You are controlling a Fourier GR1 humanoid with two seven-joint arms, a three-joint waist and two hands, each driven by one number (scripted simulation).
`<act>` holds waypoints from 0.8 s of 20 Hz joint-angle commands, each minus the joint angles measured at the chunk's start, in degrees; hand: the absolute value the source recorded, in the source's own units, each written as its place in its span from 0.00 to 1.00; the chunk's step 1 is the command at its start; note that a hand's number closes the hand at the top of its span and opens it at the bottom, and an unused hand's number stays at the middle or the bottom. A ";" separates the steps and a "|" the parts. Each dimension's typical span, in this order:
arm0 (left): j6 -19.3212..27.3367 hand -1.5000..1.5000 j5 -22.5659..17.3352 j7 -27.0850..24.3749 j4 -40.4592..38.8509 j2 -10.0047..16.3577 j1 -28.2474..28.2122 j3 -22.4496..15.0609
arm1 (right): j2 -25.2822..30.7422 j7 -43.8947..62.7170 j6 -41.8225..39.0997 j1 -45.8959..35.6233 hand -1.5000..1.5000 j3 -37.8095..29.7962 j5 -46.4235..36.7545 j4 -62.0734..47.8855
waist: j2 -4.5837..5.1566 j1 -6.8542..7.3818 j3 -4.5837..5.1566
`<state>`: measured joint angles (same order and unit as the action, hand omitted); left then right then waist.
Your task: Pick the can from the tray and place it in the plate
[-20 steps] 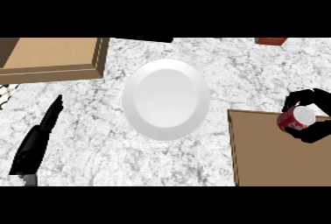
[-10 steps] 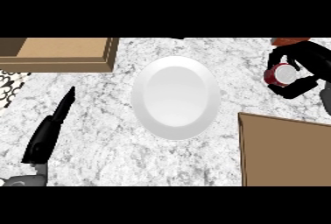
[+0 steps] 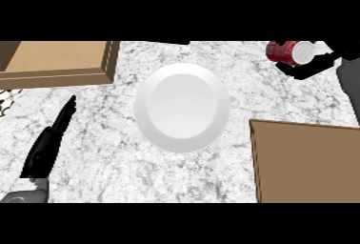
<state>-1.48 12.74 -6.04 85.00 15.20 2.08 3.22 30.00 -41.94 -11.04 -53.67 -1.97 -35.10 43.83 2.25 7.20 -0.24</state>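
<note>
now my right hand (image 3: 309, 69) is curled round the can (image 3: 287, 51), holding it tipped on its side over the counter's (image 3: 112, 167) far right corner. that is clear of the tray (image 3: 309, 162) at the near right edge and well right of the plate (image 3: 181, 107) in the middle. my left hand (image 3: 48, 145) rests straight-fingered by the near left edge. the risk, as i judge it: released this tilted, the can could roll off the plate's rim.
</note>
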 commanded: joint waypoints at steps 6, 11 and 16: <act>2.08 0.50 1.55 -3.89 -1.98 -0.57 -4.92 0.93 | -6.55 -13.85 -5.23 -10.64 1.00 1.67 1.47 -11.96 | -1.27 -3.73 0.22; 0.51 0.50 -0.28 -0.42 -2.59 1.21 -0.30 3.39 | -12.67 -9.24 -5.39 -16.90 1.00 2.48 1.73 -15.71 | -1.51 -4.74 0.24; 1.57 0.50 0.05 -0.49 1.37 -0.47 -5.51 2.97 | -18.17 -1.99 -8.13 -18.89 1.00 4.02 1.91 -14.64 | -2.10 -5.77 0.25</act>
<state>-0.34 12.52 -7.66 84.24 15.47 -2.16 6.41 15.12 -45.82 -16.18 -70.19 1.22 -32.94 30.25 0.42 2.13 0.01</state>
